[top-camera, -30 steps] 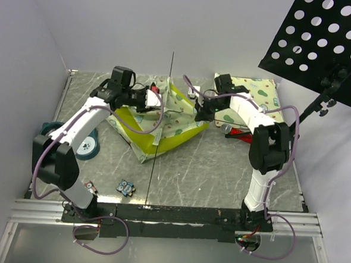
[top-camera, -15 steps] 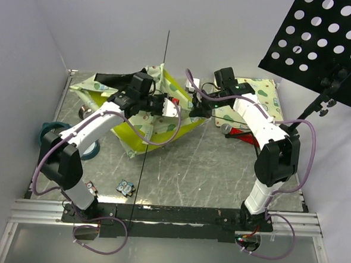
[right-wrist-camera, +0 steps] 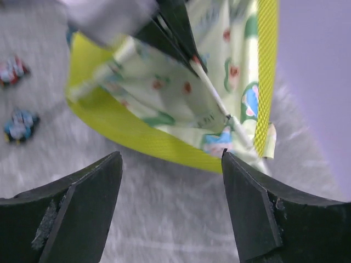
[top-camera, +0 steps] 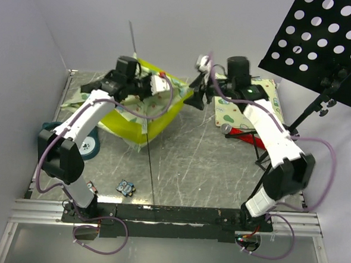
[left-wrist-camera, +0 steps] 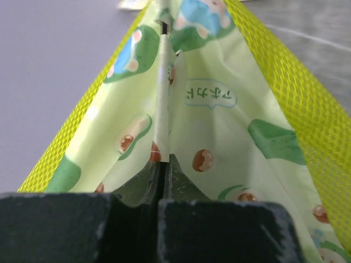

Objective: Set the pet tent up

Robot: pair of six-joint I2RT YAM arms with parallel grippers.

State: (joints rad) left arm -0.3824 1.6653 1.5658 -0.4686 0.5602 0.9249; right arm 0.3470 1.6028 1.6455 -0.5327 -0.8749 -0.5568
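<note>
One tent (top-camera: 131, 120) on surface (top-camera: 209, 163), approx 11 o'clock, crumpled, lime panel twd near side, thin pole (top-camera: 132, 36) sticking up twd 12. L pincer (left-wrist-camera: 163, 170) clamped tight on tent's seam strip, cream avocado-print fabric fanning out either side, yellow mesh beyond. R pincer (right-wrist-camera: 171, 164) spread wide, nothing btwn jaws, just off tent's 3 o'clock edge, facing its lime rim
</note>
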